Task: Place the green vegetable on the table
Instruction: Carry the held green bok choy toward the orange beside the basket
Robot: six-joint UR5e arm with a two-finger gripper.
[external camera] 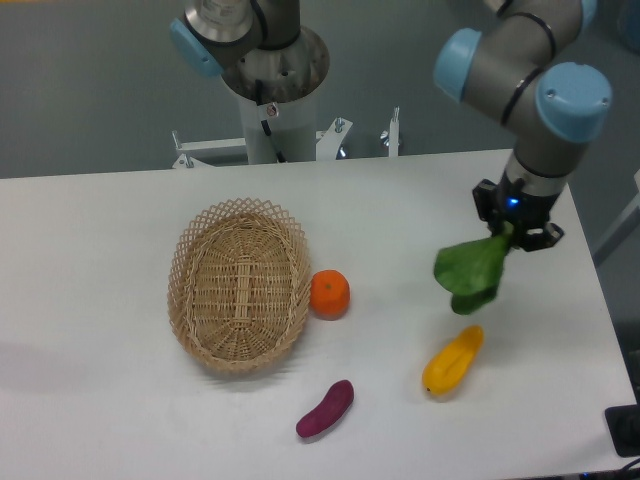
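The green vegetable (471, 272) hangs leaves-down from my gripper (512, 236) at the right side of the white table (100, 250). Its dark green leaves hang well clear of the tabletop. Its stalk end is hidden between the fingers. The gripper is shut on the vegetable, above and to the right of the yellow vegetable.
An oval wicker basket (240, 285) stands left of centre, with nothing in it. An orange (330, 294) lies right beside it. A yellow vegetable (453, 360) lies below the held leaves. A purple vegetable (325, 409) lies near the front. The arm's base (270, 90) stands behind the table.
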